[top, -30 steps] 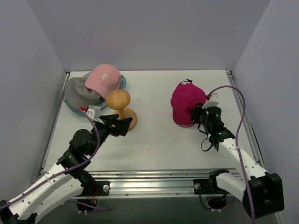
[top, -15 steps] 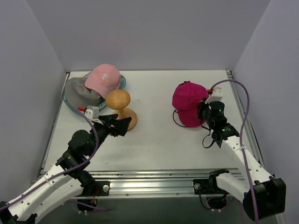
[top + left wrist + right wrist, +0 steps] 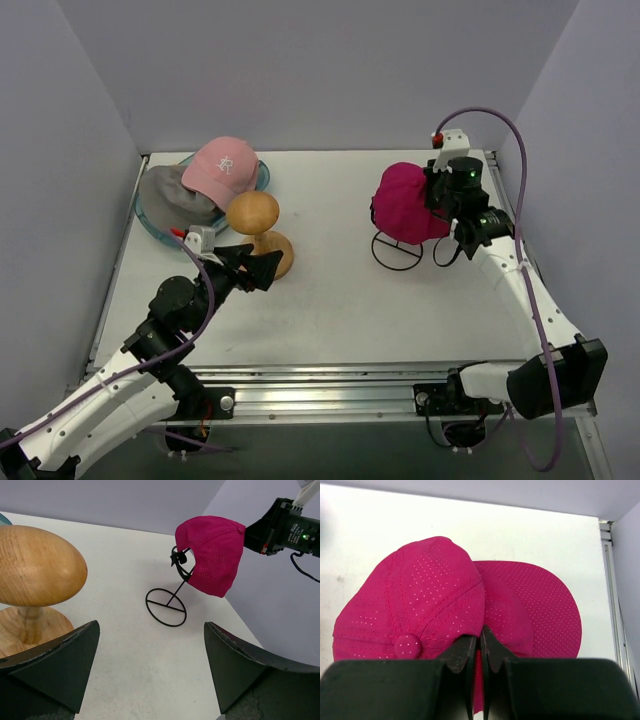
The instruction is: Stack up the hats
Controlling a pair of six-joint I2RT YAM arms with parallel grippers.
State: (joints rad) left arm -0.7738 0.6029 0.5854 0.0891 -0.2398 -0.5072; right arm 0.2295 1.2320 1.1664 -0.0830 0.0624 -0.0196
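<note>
The hats lie at both ends of the tabletop. At far left, a grey cap sits in a translucent teal tub, and a light pink cap with a white logo rests beside it on the tub's far side, overlapping the grey one. Just right of the tub stands a round-topped wooden hat stand, bare. The left pincer hovers near the stand's base with its fingers spread wide and nothing between them. Well apart to the right, a thin black wire stand has its ring base tilted. Above it hangs the magenta cap, tilted and clear of the surface; the top of the wire stem meets the cap's lower edge, though whether it bears any weight cannot be told. The right pincer is pressed together on the cap's fabric near the crown button, with the brim pointing away to the right in the right wrist view.
</note>
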